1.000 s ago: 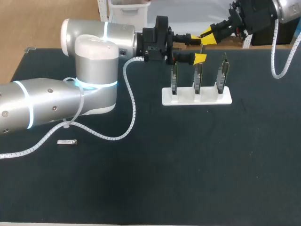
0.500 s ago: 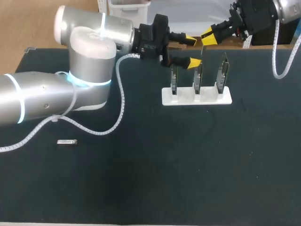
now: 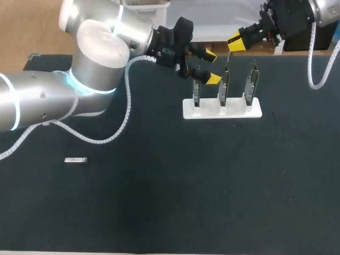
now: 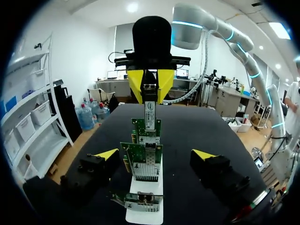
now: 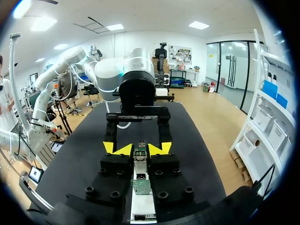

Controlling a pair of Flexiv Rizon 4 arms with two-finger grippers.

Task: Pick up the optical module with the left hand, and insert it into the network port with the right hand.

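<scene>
Optical modules, two by our count: the loose module lies flat on the dark worktop, toward its left front and well apart from everything else. The held module, a slim upright piece with a white label, is pinched at its upper end between the yellow tips of our right pincer, whose fingers stand narrow. It hangs over the row of cards; we cannot tell whether its lower end touches one of them. The label carries a small blue mark and fine print, too small for us to read.

Three network cards stand on edge in one white stand toward the far middle of the worktop: the left card, the middle card and the right card, each a green board. In the left wrist view they line up one behind another, with the held module hanging in front of the last.

Our left pincer hovers at the left end of the row, beside the top of the left card, its fingers spread wide and holding nothing. Our left arm, silver with a glowing blue ring, comes in from the left; our right arm comes in from the far right corner. Two white ribbed cables show, one per arm: the left cable loops over the worktop and the right cable hangs at the far right. The surface is matte black.
</scene>
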